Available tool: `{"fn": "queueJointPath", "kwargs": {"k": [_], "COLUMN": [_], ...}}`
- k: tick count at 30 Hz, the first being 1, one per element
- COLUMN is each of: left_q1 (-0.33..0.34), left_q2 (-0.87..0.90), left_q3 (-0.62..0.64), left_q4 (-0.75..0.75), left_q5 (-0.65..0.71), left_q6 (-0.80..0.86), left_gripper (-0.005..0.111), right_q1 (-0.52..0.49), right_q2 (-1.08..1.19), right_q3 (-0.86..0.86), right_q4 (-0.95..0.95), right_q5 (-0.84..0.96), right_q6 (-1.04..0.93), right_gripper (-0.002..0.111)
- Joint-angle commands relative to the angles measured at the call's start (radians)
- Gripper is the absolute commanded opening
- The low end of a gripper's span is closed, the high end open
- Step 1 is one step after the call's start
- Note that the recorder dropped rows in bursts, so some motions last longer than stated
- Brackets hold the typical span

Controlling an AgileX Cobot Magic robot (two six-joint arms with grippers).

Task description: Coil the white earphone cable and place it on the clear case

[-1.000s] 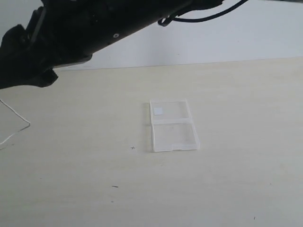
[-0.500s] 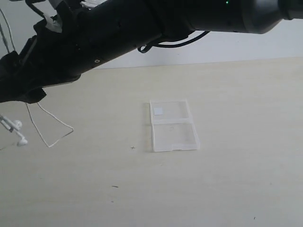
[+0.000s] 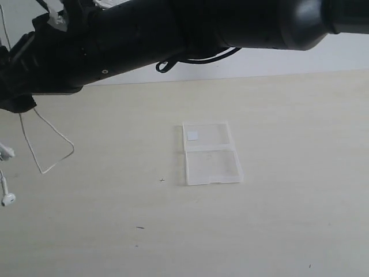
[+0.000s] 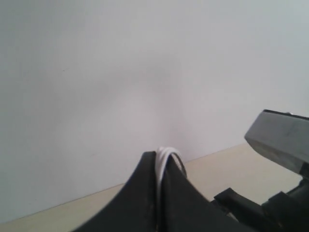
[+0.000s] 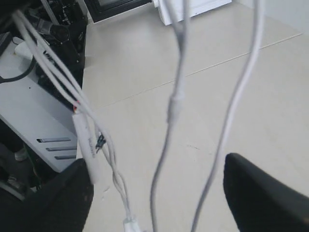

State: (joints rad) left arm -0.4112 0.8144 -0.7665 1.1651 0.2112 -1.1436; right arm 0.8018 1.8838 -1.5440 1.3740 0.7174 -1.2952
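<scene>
Closest in:
- The left tool [image 4: 161, 166] has its black fingers pressed together on the thin white earphone cable [image 4: 163, 154]. Two strands show, looped over the tip. Probably pinched up high so the slack hangs free for coiling.
- The right tool [image 5: 155, 179] is spread wide, with nothing gripped. Several cable strands hang between its two dark fingers [image 5: 53, 198]. I cannot tell whether any strand touches them. My reading is that it is placed to gather the strands into a bundle.
- In the exterior view the cable dangles off the far-left end of a thick black arm [image 3: 173, 29] that crosses the top of the frame. An open loop hangs above the pale wooden bench [image 3: 288, 208]. Two small white earbuds [image 3: 7, 199] hang lower, at the frame's left edge.
- Further out, the small clear plastic case [image 3: 211, 164] lies flat mid-bench with both hinged halves open. A white square sticker [image 3: 192, 135] sits on the far half. The case is empty.
- The cable is well apart from the case, to its left and in the air. No part of it is over the case yet.
</scene>
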Motion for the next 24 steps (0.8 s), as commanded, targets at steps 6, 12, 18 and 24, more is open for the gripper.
{"fn": "queueJointPath", "kwargs": {"k": [6, 12, 18, 24], "left_q1": [0.005, 0.005, 0.005, 0.005], "left_q2": [0.002, 0.002, 0.002, 0.002], "left_q3": [-0.012, -0.012, -0.012, -0.012], "left_q4": [0.281, 0.365, 0.365, 0.365], "left_q5": [0.127, 0.134, 0.127, 0.127], "left_q6": [-0.409, -0.520, -0.519, -0.534], "left_gripper": [0.000, 0.000, 0.000, 0.000], "right_q1": [0.001, 0.001, 0.030, 0.093], "right_q2": [0.002, 0.005, 0.036, 0.050], "right_q3": [0.002, 0.002, 0.002, 0.002], "right_q4": [0.133, 0.156, 0.195, 0.295], "right_q5": [-0.009, -0.005, -0.009, -0.127], "right_q6": [-0.146, -0.212, -0.295, -0.420], "right_gripper": [0.072, 0.072, 0.072, 0.072]}}
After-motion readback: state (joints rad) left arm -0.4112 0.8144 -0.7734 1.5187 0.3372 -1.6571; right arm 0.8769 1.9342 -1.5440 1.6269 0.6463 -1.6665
